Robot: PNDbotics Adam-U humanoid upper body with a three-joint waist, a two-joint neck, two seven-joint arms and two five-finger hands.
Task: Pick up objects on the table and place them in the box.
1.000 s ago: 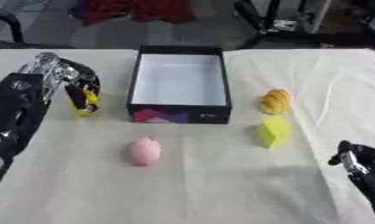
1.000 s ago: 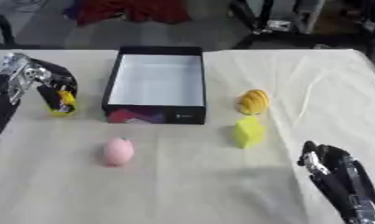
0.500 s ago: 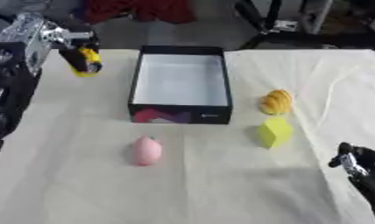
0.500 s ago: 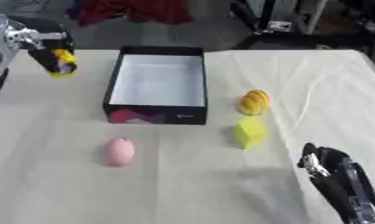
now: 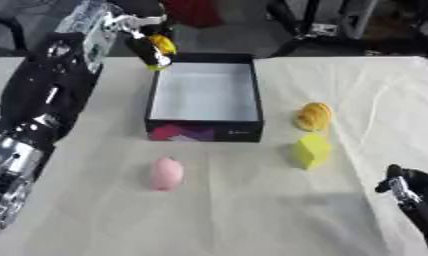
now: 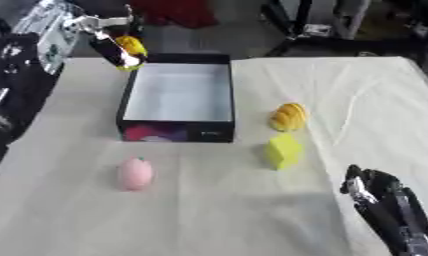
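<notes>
Three loose items lay on the cloth-covered table (image 5: 95, 210), with a fourth held aloft. Box (image 5: 204, 95) — black, rectangular, open-topped, pale inside, a coloured pattern on its near wall; it stood at the middle of the table and nothing could be seen in it. Pink rounded object (image 5: 165, 173) — on the cloth near the box's front left corner, apart from it. Yellow block (image 5: 312, 150) — to the right of the box's front, resting on the cloth. Orange ribbed object (image 5: 314, 116) — just behind the block, beside the box's right wall, not touching it.

Yellow object (image 5: 156, 50) — held in the air at the box's far left corner, at its rim. Left hand (image 5: 130, 31) — raised at the upper left, fingers curled round that object; the black arm ran down the left side. Right hand (image 6: 375, 192) — at the lower right corner, holding nothing; whether its fingers were apart or together could not be told.
</notes>
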